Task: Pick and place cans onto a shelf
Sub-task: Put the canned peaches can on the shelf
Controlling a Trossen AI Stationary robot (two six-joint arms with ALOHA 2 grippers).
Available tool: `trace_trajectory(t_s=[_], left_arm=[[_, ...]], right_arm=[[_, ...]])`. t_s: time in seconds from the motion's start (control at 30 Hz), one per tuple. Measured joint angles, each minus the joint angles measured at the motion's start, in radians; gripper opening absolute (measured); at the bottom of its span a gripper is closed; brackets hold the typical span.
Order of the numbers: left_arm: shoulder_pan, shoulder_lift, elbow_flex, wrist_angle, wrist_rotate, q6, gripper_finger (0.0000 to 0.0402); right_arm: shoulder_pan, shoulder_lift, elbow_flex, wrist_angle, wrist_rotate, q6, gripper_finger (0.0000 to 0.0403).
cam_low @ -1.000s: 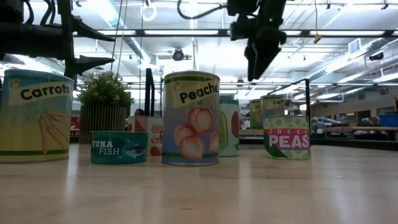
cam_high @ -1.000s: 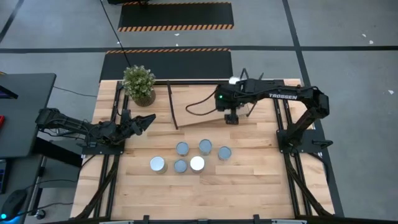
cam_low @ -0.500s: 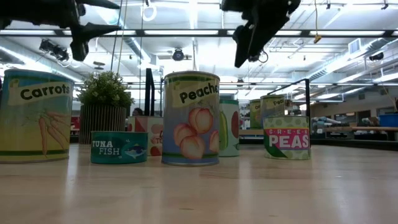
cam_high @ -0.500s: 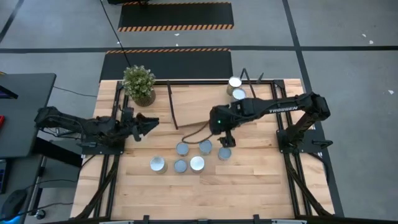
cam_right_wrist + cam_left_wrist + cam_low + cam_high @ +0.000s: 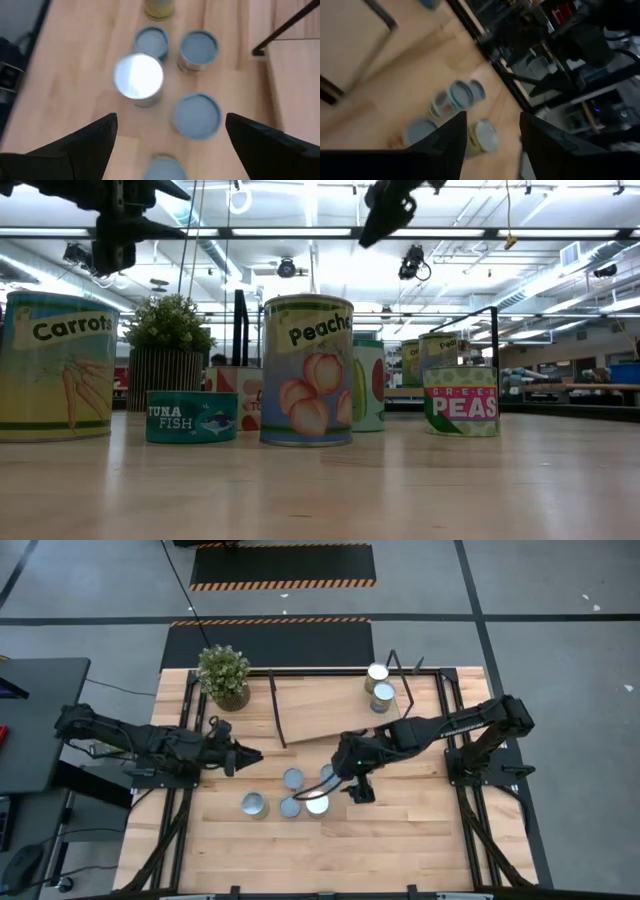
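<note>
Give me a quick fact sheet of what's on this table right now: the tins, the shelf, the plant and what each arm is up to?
Shelf: light wooden board with black wire frame, at the table's far side
On shelf: two silver-topped metal cans
On table: cluster of small round metal cans, near the middle
Plant: small green potted plant, far left corner
Right gripper: open, above the cluster
Left gripper: open, left of the cluster, holding nothing

your wooden counter [image 5: 400, 840] carries a potted plant [image 5: 224, 676], the shelf [image 5: 320, 710] with two cans [image 5: 378, 686] on it, and a cluster of loose cans [image 5: 290, 795] near the front.
</note>
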Motion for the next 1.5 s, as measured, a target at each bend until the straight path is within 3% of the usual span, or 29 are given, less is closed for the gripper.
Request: trace_trajectory(t_s=[0.23, 0.5, 0.67, 0.93, 1.5], left_arm=[[-0.053, -0.01, 0.0, -0.021, 0.14, -0.026, 0.0187], [-0.165, -0.047, 0.0, -0.018, 0.148, -0.024, 0.0187], [-0.237, -0.047, 0.0, -0.028, 0.14, -0.005, 0.0187], [-0.295, -0.047, 0.0, -0.034, 0.121, -0.026, 0.0187], [-0.347, -0.046, 0.0, -0.036, 0.118, -0.087, 0.0187]], right_arm=[[0.068, 0.0, 0.052, 0.012, 0.06, 0.131, 0.038], [0.13, 0.006, 0.104, 0.046, 0.119, 0.265, 0.038], [0.157, 0.119, 0.242, 0.008, 0.15, 0.289, 0.038], [0.156, 0.366, 0.528, -0.132, 0.133, 0.131, 0.038], [0.088, 0.546, 0.543, -0.212, 0.09, -0.085, 0.0399]])
